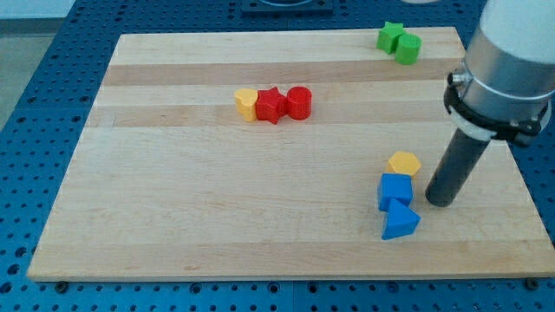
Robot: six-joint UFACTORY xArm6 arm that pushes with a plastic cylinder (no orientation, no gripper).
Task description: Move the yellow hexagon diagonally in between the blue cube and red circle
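Observation:
The yellow hexagon (404, 163) lies at the view's lower right, touching the top edge of the blue cube (395, 191). A blue triangle (400, 221) sits just below the cube, touching it. The red circle (298, 102) lies at the upper middle, in a row with a red star (271, 106) and a yellow heart-like block (247, 103) to its left. My tip (440, 202) rests on the board just right of the blue cube and below right of the yellow hexagon, a short gap from both.
A green star (390, 36) and a green round block (408, 48) sit together near the board's top right edge. The wooden board (173, 199) lies on a blue perforated table. The arm's grey body (507, 61) hangs over the right side.

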